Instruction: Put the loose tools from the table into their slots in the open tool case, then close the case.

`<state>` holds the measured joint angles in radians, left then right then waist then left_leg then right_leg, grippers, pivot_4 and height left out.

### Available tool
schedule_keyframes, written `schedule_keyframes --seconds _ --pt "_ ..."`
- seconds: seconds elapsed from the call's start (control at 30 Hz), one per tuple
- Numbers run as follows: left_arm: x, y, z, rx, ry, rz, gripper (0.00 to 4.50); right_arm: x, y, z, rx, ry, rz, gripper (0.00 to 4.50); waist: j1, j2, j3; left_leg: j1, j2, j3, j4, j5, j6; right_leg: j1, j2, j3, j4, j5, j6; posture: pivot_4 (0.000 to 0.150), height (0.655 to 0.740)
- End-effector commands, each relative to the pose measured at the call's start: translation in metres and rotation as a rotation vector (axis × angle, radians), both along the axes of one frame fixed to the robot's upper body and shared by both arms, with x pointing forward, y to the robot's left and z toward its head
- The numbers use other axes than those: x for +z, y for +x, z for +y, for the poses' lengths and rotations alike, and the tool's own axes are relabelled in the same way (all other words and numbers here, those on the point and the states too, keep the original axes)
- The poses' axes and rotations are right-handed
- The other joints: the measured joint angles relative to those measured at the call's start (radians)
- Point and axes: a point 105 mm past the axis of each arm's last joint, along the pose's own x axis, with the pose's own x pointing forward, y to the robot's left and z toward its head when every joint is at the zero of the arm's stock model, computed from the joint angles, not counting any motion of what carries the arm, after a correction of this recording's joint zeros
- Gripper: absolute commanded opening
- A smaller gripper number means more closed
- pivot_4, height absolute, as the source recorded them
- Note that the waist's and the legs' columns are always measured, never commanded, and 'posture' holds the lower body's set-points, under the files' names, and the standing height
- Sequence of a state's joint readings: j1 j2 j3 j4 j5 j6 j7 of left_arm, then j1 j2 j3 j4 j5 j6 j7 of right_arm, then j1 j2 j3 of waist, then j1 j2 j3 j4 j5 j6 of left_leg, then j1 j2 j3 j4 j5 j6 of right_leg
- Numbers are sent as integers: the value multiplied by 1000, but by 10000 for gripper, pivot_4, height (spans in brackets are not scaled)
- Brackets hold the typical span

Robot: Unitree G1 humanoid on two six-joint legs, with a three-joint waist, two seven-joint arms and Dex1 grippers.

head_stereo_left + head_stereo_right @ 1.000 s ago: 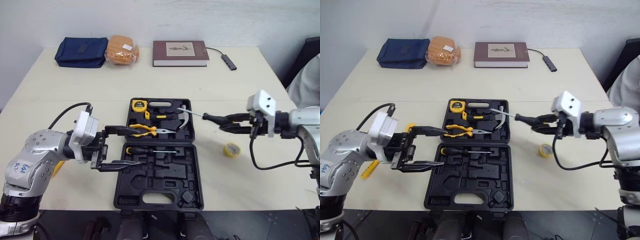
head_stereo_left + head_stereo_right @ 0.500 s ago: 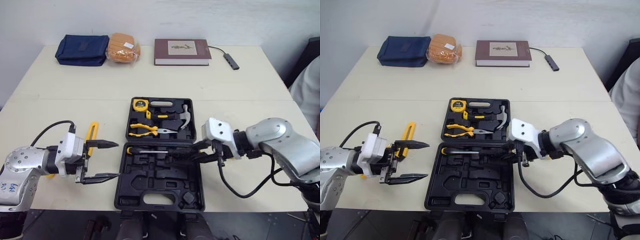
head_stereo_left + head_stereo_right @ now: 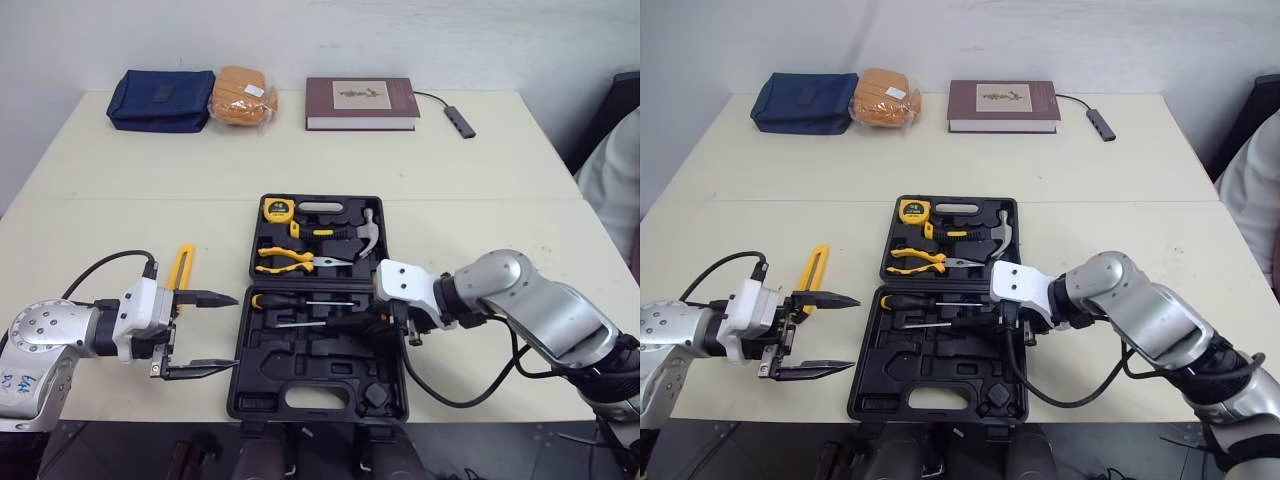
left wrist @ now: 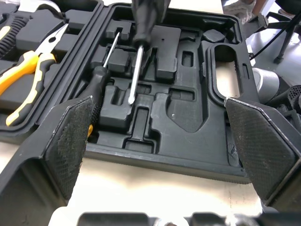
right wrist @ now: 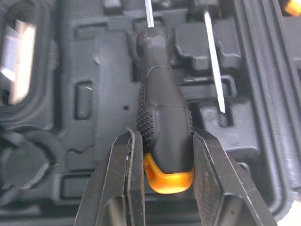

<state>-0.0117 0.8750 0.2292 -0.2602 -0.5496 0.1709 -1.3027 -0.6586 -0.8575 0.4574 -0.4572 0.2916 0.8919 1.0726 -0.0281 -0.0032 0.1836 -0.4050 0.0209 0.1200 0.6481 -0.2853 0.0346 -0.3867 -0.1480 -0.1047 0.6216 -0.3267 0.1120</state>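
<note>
Your right gripper has its jaws clamped on the black handle of a screwdriver. It is held low over the front half of the open tool case, just beside a second screwdriver lying in its slot. Your left gripper hovers just left of the case, jaws spread wide, near a yellow tool on the tabletop.

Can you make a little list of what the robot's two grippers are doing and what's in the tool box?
Right gripper: shut on a screwdriver, over the tool case's near half
Left gripper: open, beside the case, holding nothing
In case: tape measure, pliers, hammer, second screwdriver
Loose: yellow tool, left of the case
Case: open
</note>
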Motion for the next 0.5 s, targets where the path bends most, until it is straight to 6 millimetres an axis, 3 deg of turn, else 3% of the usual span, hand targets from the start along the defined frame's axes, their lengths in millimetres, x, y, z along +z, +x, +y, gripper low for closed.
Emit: schedule_keyframes --seconds 0.03,0.5 --pt "4 -1 -2 -11 12 -24 45000 5 2 1 -11 0 -27 9382 0 0 0 0 0 0 0 0 0 0 0 0 0 0 0 1500 7400" --pt "1 -3 -3 -2 8 -14 45000 -2 -2 -2 -50 -37 23 9382 0 0 0 0 0 1 0 0 0 -1 0 -2 1 0 0 1500 7400"
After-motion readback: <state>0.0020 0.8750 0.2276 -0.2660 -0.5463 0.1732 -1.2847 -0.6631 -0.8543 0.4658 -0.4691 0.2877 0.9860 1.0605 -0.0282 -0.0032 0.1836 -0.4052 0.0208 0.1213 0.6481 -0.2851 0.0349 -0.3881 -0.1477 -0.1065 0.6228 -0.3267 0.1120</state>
